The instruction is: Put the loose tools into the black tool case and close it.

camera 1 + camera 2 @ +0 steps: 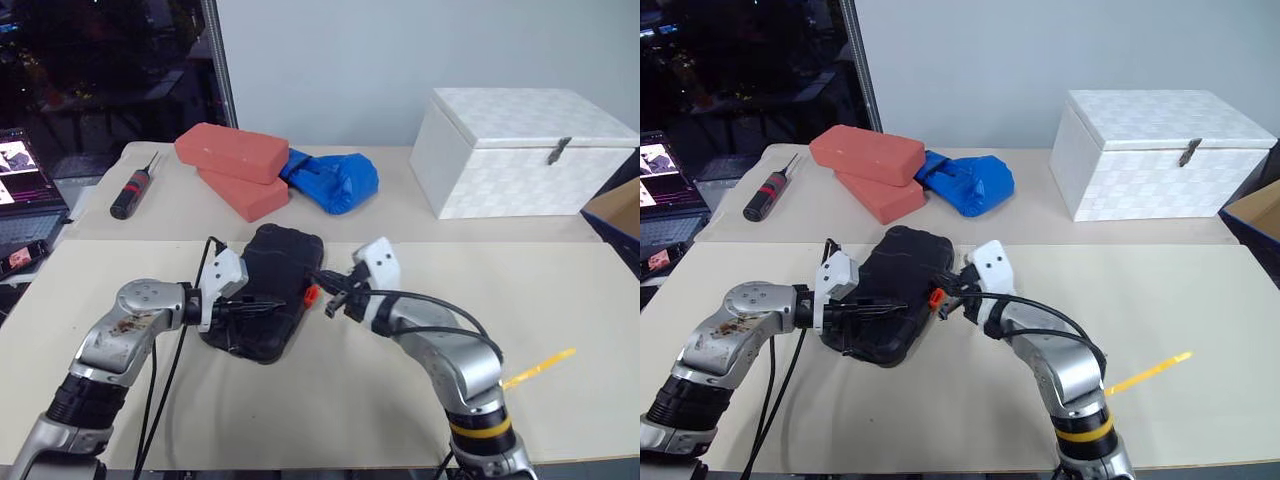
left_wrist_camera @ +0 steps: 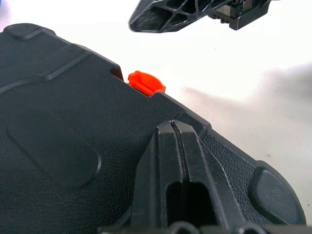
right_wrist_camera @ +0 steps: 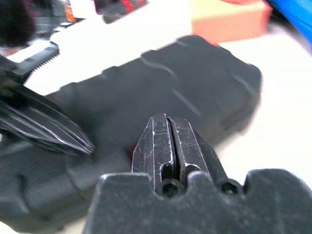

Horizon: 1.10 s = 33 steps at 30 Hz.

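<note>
Both pincers pressed together, empty: your left pincer pins the closed case; right pincer at three o'clock by the latch.

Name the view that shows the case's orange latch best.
Left wrist view: the orange latch sits sharp and unobstructed on the black tool case edge. Both eye views show it as a small dot beside the right pincer; the right wrist view barely shows it.
</note>
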Motion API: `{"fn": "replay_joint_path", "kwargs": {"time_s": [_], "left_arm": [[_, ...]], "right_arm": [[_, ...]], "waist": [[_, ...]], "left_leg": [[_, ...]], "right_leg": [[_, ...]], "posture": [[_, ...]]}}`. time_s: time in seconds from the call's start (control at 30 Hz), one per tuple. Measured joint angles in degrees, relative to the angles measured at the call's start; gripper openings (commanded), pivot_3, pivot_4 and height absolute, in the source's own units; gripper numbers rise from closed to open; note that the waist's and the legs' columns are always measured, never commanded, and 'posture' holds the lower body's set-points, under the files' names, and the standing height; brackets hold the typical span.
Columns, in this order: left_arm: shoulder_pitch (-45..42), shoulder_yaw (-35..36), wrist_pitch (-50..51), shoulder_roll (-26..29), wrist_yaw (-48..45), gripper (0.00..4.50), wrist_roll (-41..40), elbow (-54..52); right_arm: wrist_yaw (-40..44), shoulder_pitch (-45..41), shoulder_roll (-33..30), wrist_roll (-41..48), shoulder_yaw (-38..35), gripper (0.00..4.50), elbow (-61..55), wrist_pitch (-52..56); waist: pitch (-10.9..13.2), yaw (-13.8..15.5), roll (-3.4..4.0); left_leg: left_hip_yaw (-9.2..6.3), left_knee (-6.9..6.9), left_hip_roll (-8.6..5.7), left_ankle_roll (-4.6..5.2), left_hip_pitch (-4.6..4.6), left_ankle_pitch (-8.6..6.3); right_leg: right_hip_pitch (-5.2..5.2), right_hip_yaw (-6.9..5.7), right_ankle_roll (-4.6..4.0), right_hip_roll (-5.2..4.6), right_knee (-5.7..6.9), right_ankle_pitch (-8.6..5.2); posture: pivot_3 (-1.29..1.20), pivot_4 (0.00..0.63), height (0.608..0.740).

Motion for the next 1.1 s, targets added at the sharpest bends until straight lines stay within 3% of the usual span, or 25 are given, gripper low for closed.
{"fn": "replay_joint_path", "kwargs": {"time_s": [0.5,1.1], "left_arm": [[0.0,0.0,0.0,0.1,0.1,0.0,0.0,0.0],[0.4,0.2,0.0,0.4,0.3,0.0,0.0,-0.4]], "right_arm": [[-1.8,-0.9,-2.8,-1.3,6.0,0.07,4.0,2.3],[-1.1,-3.5,-1.2,-1.2,5.9,0.07,6.3,2.3]], "waist": [[0.0,-0.1,-0.01],[0.0,-0.4,-0.01]], "left_leg": [[0.0,0.0,0.0,0.0,0.0,0.0],[-0.01,0.0,0.01,0.0,0.0,0.0]], "right_leg": [[-0.01,0.0,-0.04,0.0,-0.02,-0.02],[-0.02,0.0,-0.04,0.01,-0.01,-0.02]], "posture": [[0.0,0.15,0.74],[0.0,0.15,0.74]]}}
